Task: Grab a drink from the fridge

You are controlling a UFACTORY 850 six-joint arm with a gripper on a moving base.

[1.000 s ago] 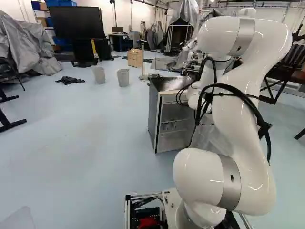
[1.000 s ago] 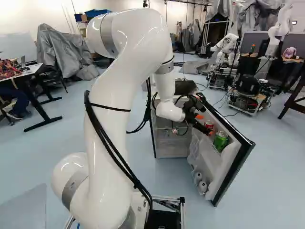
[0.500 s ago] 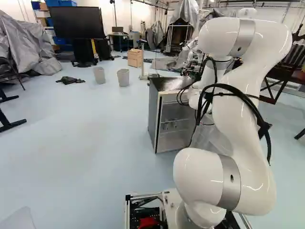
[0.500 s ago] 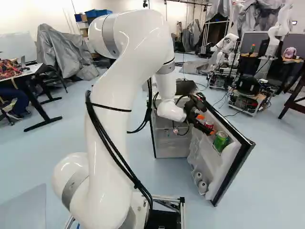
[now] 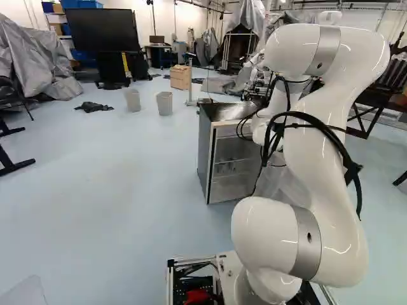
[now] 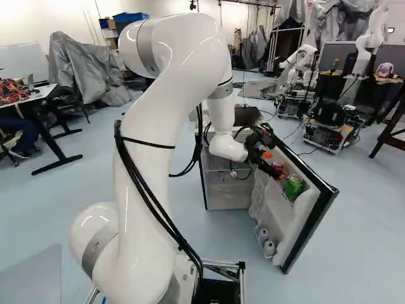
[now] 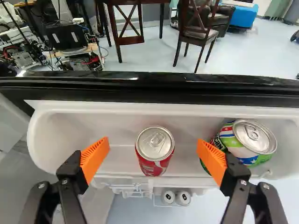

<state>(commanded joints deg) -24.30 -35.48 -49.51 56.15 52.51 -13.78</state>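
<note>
Over at the open door (image 6: 307, 218) of the fridge (image 5: 208, 152), the gripper (image 6: 274, 165) is hanging above the door shelf (image 7: 117, 158), and honestly it's lining up pretty nicely with the red can (image 7: 155, 151). Going by the wrist view, the gripper (image 7: 153, 149) is wide open, so it isn't grasping anything. Its orange pads (image 7: 96, 157) are facing each other from opposite sides of the red can, and there's a gap showing on both sides, so neither one is touching it.

The red can is standing upright on the shelf, top facing the wrist camera, roughly centred between the fingers. The green can (image 7: 252, 142) is sitting on that same shelf, outside the pair. One finger is overlapping its edge in the wrist view, but I can't tell if they're actually touching. Lower on the door, two pale round-topped things (image 7: 183, 198) are sitting side by side in a rack.

The arm (image 6: 152, 126) is rising from the base and reaching over to the door, with black cables (image 6: 154, 212) running along it. Past the door's dark edge, a wooden chair (image 7: 201, 33) is standing on the floor, and another robot (image 6: 372, 39) is standing at the far right of the right base view.
</note>
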